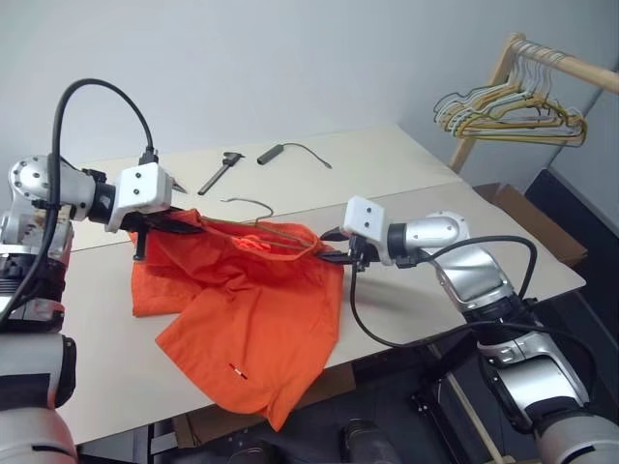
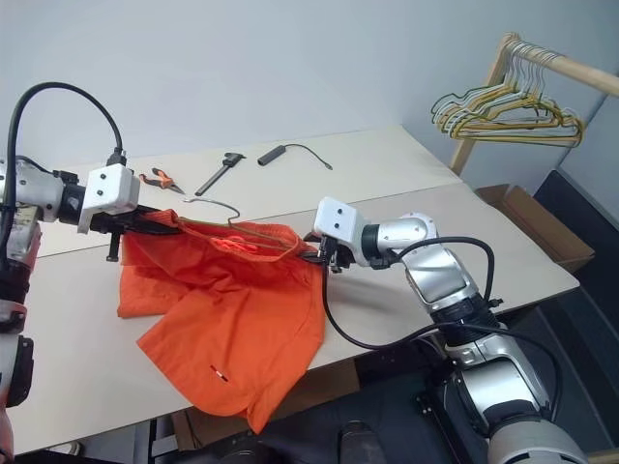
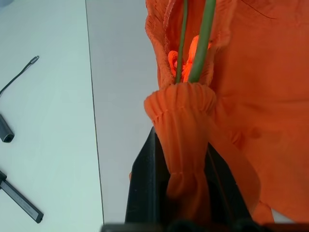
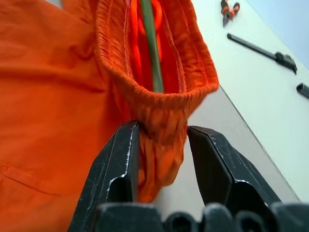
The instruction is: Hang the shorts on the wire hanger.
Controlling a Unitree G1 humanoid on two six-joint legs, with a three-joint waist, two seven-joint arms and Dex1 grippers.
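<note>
Orange shorts [image 1: 247,319] take up the near part of the table [image 1: 406,159], with one leg drooping over the front edge. Their waistband is lifted and stretched between the two arms, while the rest of the fabric lies slack on the tabletop.

Left gripper [image 1: 179,224] is pinched tight on a bunched bit of the waistband at that end; from its wrist you can see the fabric squeezed between the black fingers [image 3: 145,193].

Right gripper [image 1: 338,253] is at the other end of the waistband, but its fingers [image 4: 113,179] stand apart. A fold of waistband hangs in the gap between them, against one finger and clear of the other, so it's not really clamped.

Hanger [image 1: 253,205] is threaded inside the waistband: the thin greenish wire runs through the opening, and its hook pokes out above the shorts toward the back of the table.

Further back lie a black cable [image 1: 290,150], a caliper-looking tool [image 1: 221,172] and orange-handled pliers [image 2: 160,179]. Off to the right, a wooden rack [image 1: 542,63] holds a bunch of hangers [image 1: 508,111].
</note>
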